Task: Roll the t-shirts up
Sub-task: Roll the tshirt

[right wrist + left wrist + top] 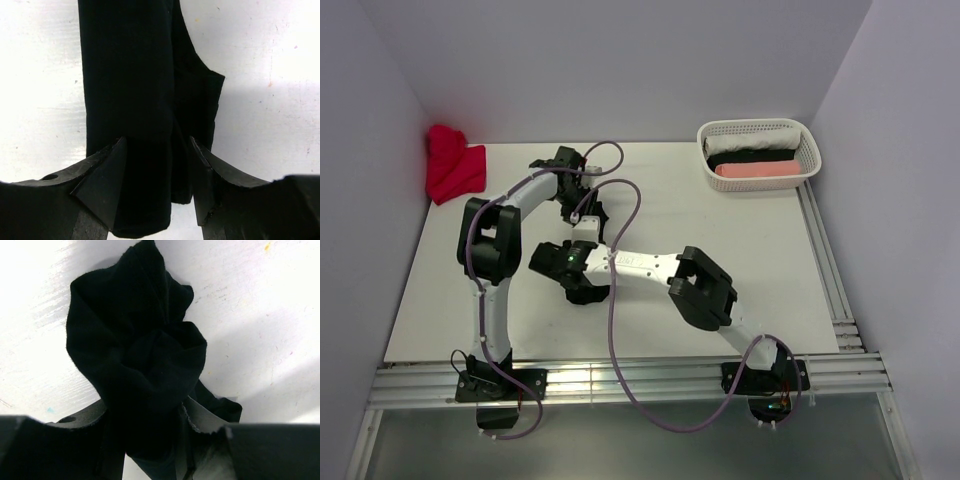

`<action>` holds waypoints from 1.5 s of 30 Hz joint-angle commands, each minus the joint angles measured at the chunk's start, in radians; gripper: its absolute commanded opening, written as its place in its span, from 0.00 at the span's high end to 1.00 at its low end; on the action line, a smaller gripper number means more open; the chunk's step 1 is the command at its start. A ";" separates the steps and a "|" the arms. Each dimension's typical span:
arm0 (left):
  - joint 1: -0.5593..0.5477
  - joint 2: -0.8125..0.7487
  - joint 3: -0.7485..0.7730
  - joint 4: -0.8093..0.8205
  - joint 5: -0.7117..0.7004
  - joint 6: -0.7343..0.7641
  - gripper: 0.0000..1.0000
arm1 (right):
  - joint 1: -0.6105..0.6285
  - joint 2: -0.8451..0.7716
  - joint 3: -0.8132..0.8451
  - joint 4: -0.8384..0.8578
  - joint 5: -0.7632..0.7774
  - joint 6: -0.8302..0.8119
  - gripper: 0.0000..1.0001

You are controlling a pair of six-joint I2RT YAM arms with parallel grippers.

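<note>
Top external view gives me, left to right, a red t-shirt (453,165) heaped in the far left corner, both arms meeting mid-table, and a basket (810,150) far right. The black t-shirt (135,340) is partly hidden beneath the arms there.

Only the wrist views show it clearly. Its bunched end sits between the left gripper (167,420) fingers, pinched or loose I cannot tell. The right gripper (157,142) stands open astride the flat strip. If that bunch slips free, I expect it to unroll.

T-shirt (140,355) showing plain black; bench (740,240) reading white; corner cloth (452,165) showing red; white lattice basket (808,150) holding white, black, pink rolls (750,157).
</note>
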 commanded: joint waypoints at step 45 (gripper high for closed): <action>0.004 0.089 0.106 -0.130 0.037 0.054 0.57 | 0.037 -0.119 -0.358 0.386 -0.114 0.007 0.74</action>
